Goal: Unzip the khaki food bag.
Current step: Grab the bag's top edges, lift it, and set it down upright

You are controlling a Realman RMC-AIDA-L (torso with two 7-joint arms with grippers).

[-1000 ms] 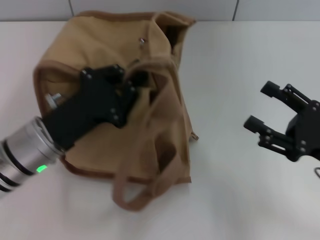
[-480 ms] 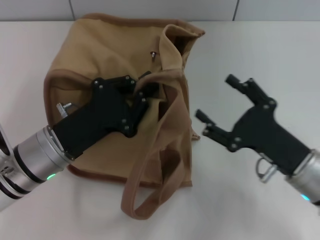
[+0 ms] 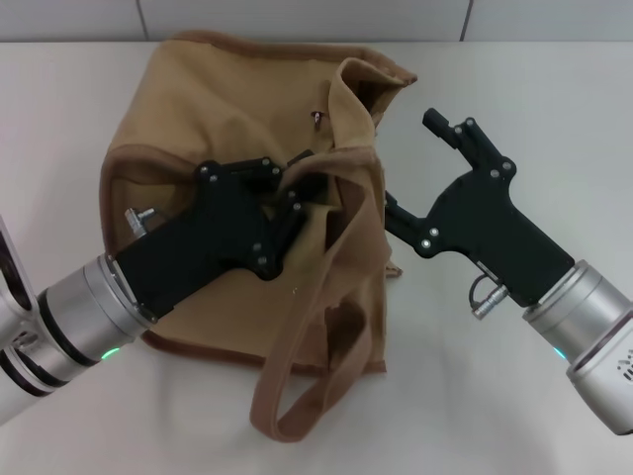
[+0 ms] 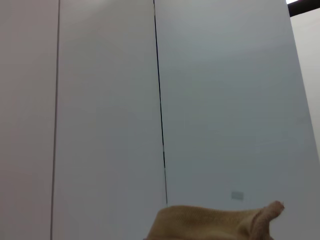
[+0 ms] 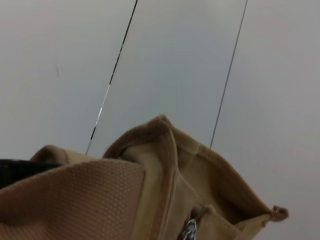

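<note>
The khaki food bag [image 3: 227, 119] lies on the white table, its mouth facing right and one long loop handle [image 3: 297, 396] trailing toward the front. Its silver zipper pull [image 3: 316, 118] shows near the top, and also in the right wrist view [image 5: 189, 231]. My left gripper [image 3: 295, 193] is shut on the fabric at the other handle, in the middle of the bag. My right gripper [image 3: 410, 163] is open just to the right of the bag's mouth, one finger close to the bag's side. The left wrist view shows only the bag's top edge [image 4: 215, 222].
The white table [image 3: 514, 99] extends to the right and in front of the bag. A grey panelled wall [image 3: 297, 15] runs along the table's far edge, right behind the bag.
My right arm has swung in from the far right up to the bag's mouth, its gripper still open. My left gripper and the bag it holds have shifted a little to the right.
</note>
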